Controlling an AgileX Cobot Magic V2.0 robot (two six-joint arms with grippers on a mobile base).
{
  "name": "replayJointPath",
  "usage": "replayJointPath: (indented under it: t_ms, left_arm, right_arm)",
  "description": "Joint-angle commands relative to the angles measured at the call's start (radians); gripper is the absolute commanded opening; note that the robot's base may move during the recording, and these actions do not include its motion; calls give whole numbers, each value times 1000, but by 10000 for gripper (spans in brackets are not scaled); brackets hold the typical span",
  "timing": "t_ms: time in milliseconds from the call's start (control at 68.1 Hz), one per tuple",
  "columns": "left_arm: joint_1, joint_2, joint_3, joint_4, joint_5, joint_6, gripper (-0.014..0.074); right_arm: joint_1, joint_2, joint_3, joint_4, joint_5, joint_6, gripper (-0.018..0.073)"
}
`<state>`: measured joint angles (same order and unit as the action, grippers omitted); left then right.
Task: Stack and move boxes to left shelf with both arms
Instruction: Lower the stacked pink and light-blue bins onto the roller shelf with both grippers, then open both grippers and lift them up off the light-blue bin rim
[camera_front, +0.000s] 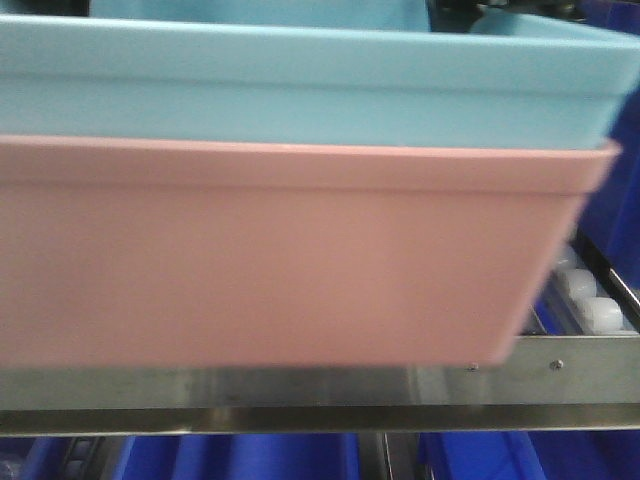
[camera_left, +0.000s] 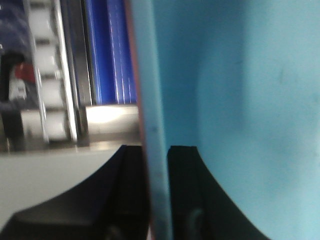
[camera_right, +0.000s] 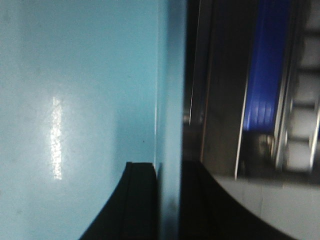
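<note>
The light blue box (camera_front: 300, 95) sits nested inside the salmon pink box (camera_front: 270, 260); the stack fills the front view, just above the left shelf's steel front bar (camera_front: 300, 388). White rollers (camera_front: 600, 300) show at the shelf's right side. My left gripper (camera_left: 157, 155) is shut on the stacked boxes' left wall (camera_left: 152, 100), one black finger outside, one inside the blue box. My right gripper (camera_right: 167, 172) is shut on the blue box's right wall (camera_right: 170, 90) in the same way. Both grippers show in part at the top edge of the front view.
Dark blue storage bins (camera_front: 260, 458) sit below the shelf bar and beside the stack (camera_left: 107, 55) (camera_right: 265, 70). Roller rails (camera_left: 47, 85) (camera_right: 302, 115) run along both sides. The shelf's steel frame (camera_front: 560, 355) lies close under the stack's right corner.
</note>
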<state>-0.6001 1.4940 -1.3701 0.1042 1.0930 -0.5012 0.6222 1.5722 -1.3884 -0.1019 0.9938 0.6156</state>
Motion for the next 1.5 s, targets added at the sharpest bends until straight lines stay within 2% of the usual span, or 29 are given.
replayJointPath:
  t_ms: [0,220,382,807,895,939,983,1072,1145,1248,1483]
  left_arm:
    - [35,6,-99,-30,-159,66,-12]
    - [95,109,-170,-44,-279,88,-12]
    - [113,163,-172,-33,-350,88,-12]
    - [116,239,-172,-40,-363,88,-12]
    - [116,239,-172,-42,-366,88,-5]
    - [116,239,-172,-42,-370,88,19]
    - [116,239,-172,-44,-372,88,64]
    - [116,239,-172,-43,-372,88,210]
    - [116,239,-172,-43,-374,88,335]
    - [116,239,-172,-43,-366,88,435]
    - [116,235,-282,-22,-237,88,439]
  right_arm:
    - [-22,5,-86,-1,-125,-43,53]
    - [-74,109,-184,-6,-179,-48,53]
    - [-94,154,-200,-15,-226,-69,53]
    - [-96,199,-200,-17,-276,-69,54]
    - [-96,199,-200,-17,-276,-69,106]
    - [-96,199,-200,-17,-276,-69,150]
    - [-96,199,-200,-17,-276,-69,233]
    - [-96,199,-200,-17,-278,-69,386]
    - [-96,199,-200,-17,-278,-69,460]
    - [-96,195,-200,-17,-279,-69,466]
    - [-96,150,-235,-17,-270,-69,466]
